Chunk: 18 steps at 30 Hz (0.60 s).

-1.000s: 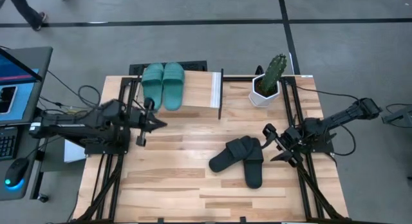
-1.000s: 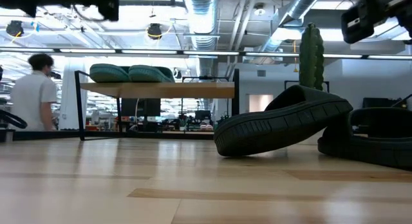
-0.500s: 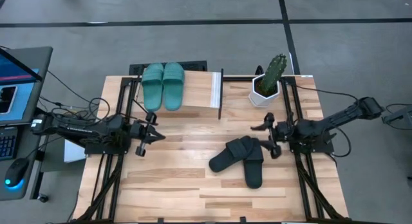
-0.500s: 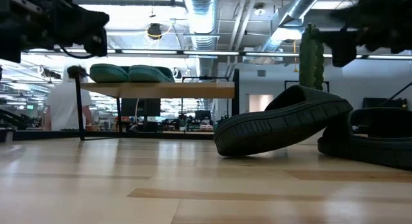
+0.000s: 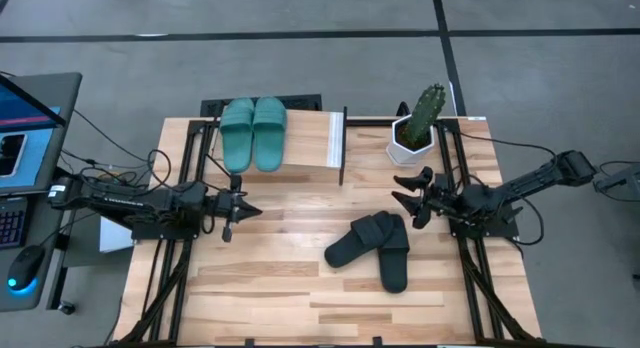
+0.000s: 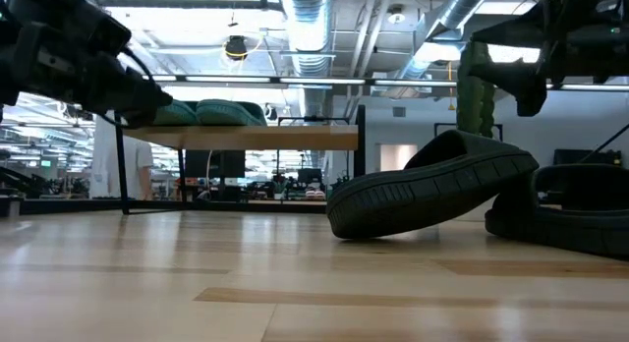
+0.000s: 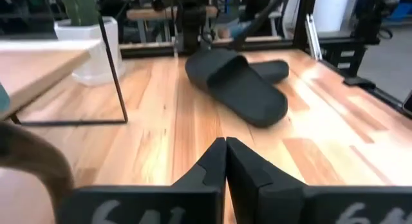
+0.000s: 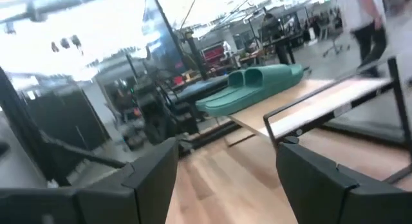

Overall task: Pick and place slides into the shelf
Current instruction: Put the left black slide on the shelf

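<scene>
The two black slides (image 5: 372,248) lie on the wooden table (image 5: 280,298), toward its right half, one resting partly on top of the other so that in the low view the upper one is tilted. The right gripper (image 5: 408,201) hangs just above and beside these black slides, on the side nearer to the cactus; its two fingers are spread wide and they hold nothing, with no contact to the slides. The left gripper (image 5: 240,208) is over the left half of the table, well apart from the black slides and pointing toward them; its fingers (image 7: 241,166) are pressed together and empty, and in the left wrist view the black slides lie ahead of them on the boards. Farther back, the shelf (image 5: 300,138) stands at the far edge of the table, and the two teal-green slides (image 5: 253,133) lie side by side on the left part of its light top board, touching each other. The rest of the board is bare. To the right of the shelf a cactus (image 5: 428,108) stands in a white pot (image 5: 408,148) near the far right corner. Beside the table on the left there is a desk with a monitor. Behind the shelf, in the low view, a person (image 6: 123,165) in a light shirt is partly visible in a large room with ceiling pipes (image 6: 314,28) and lamps.
</scene>
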{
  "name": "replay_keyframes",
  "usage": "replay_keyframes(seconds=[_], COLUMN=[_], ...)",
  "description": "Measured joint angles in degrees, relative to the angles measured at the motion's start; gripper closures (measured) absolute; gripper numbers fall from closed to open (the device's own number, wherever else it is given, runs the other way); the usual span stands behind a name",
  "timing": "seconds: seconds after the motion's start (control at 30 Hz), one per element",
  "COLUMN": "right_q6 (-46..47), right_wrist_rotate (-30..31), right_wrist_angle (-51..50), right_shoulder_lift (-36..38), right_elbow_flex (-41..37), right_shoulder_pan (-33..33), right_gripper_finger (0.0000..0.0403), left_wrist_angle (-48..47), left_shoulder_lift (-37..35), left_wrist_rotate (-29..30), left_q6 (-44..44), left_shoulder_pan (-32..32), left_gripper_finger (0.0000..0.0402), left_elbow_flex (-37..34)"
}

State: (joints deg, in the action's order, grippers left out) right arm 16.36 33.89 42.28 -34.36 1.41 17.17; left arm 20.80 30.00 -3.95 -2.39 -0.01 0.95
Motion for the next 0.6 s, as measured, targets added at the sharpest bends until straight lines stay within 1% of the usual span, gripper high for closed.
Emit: replay_keyframes(seconds=[0.1, 0.17, 0.3, 0.43, 0.6], right_q6=[1.6, 1.6, -2.3, -4.2, -6.2], right_wrist_rotate=[-0.7, -0.7, 0.0, 4.5, 3.7], right_wrist_angle=[-0.6, -1.2, -2.4, -2.0, -2.0], right_shoulder_lift=[-0.1, -0.3, -1.7, -2.7, -3.5], right_elbow_flex=[0.0, 0.0, 0.0, 0.1, 0.0], right_shoulder_pan=[0.0, 0.1, 0.0, 0.0, 0.0], right_gripper_finger=[0.0154, 0.0154, 0.0154, 0.0154, 0.0154], left_wrist_angle=[-1.2, -0.8, -1.0, -2.9, -6.7], left_shoulder_lift=[0.0, 0.0, 0.0, 0.0, 0.0], left_wrist_rotate=[-0.1, 0.0, 0.2, 0.3, 0.3], left_q6=[-0.3, -2.1, -3.8, -2.9, -3.1], left_shoulder_pan=[0.0, 0.0, 0.0, 0.0, 0.0], left_gripper_finger=[0.0401, 0.0401, 0.0401, 0.0401, 0.0401], left_elbow_flex=[0.0, 0.0, 0.0, 0.0, 0.0])
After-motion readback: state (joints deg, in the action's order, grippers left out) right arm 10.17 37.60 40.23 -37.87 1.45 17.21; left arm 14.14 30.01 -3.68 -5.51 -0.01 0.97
